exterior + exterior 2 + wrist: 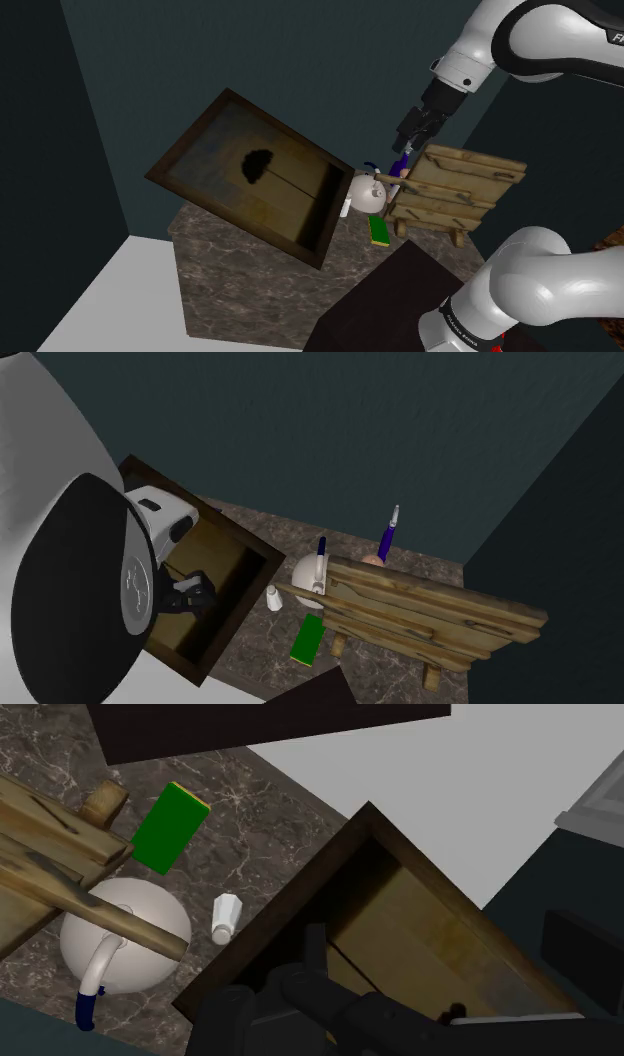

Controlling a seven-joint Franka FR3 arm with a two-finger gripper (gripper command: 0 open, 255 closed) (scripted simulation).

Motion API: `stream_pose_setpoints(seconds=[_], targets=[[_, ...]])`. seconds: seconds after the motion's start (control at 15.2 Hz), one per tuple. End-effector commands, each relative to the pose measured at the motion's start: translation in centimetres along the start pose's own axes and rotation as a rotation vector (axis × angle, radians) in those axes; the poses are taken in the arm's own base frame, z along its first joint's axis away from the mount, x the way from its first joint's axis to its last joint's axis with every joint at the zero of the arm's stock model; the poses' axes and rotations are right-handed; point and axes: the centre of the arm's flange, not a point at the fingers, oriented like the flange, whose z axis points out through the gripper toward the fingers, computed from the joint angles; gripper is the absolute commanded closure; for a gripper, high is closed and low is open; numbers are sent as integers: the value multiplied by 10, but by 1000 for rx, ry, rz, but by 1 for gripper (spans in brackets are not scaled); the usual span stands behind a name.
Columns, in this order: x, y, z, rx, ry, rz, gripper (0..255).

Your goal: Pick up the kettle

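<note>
The claw (409, 141) hangs in the air above the table (250, 292), over a dark-rimmed box, to the side of the kettle (366, 194) away from the rack. It touches nothing. I cannot tell whether it is wide or narrow: from the shoulder view it reads as 1 dark shape, and the wrist view gives no clearer look.

The kettle is a round white body with a curved white handle that ends in a blue tip. It stands on the dark marbled table between the wooden rack and the deep, dark-rimmed wooden box with a pale brown floor. In the wrist view 1 rail of the rack crosses right over the kettle's top, so the kettle sits partly under the rack's edge.

A small white shaker (225, 918) stands just beside the kettle, between it and the box's rim. A flat green block (170, 826) lies on the table near the rack's foot, a little apart from the kettle. A blue pen-like stick (388, 536) rises upright behind the rack. The robot's dark stand (385, 300) sits against the table's near edge.
</note>
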Motion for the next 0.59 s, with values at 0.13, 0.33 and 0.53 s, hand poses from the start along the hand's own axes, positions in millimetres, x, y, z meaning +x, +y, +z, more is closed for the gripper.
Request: stream_pose_setpoints(seconds=[0.13,0.33,0.53], targets=[[14,16,15,-7,2,24,0],[34,41,36,-18,4,61,0],[53,66,57,-29,6,97,0]])
